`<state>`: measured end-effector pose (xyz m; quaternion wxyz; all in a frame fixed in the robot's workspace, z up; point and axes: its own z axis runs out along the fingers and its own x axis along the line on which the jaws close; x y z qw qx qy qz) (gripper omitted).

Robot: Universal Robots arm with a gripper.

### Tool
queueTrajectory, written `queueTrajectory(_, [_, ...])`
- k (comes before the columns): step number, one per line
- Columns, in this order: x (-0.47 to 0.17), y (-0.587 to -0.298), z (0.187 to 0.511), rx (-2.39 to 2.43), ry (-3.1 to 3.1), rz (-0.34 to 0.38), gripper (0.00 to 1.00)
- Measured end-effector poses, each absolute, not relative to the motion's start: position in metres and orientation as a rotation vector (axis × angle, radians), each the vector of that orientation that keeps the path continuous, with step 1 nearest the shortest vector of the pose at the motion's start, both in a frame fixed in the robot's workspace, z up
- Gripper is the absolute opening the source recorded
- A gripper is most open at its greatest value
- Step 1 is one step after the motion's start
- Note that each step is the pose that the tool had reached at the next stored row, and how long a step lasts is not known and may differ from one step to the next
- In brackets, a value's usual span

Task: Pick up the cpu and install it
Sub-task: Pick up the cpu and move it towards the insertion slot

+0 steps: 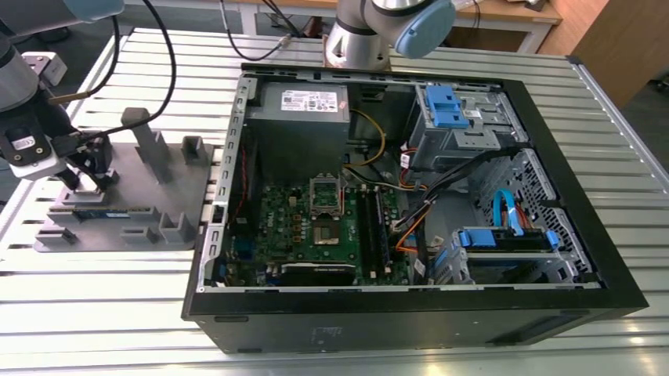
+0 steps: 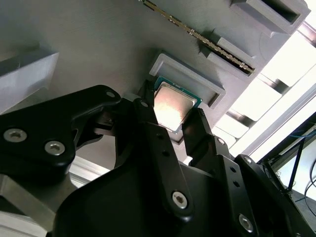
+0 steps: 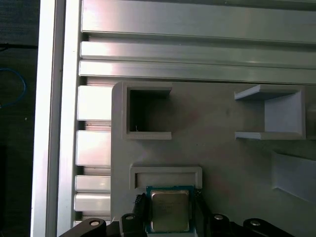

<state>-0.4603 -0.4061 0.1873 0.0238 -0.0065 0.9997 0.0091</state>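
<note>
Okay, claw [image 1: 92, 182] straddles cpu [image 2: 172, 107], which sits in its pocket on the tray [image 1: 131, 192], exterior view's left. Clamped yet? Yes. Prob light, stiff, slick lid, fragile underside, so take opposite side edges only.

cpu [image 2: 173, 104]: near edge hidden behind gripper [image 2: 171, 114] | memory stick [image 2: 197, 36]: one end cut off (at picture edge)

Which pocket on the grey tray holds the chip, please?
The shallow pocket at the end effector, with the silver cpu; the deep square pocket holds none.
</note>
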Motion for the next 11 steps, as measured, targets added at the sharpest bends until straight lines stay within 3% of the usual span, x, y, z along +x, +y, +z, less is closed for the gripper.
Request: queueTrajectory(11, [-0.46,-0.406,0.203,-0.02,3.093,0.041,0.47])
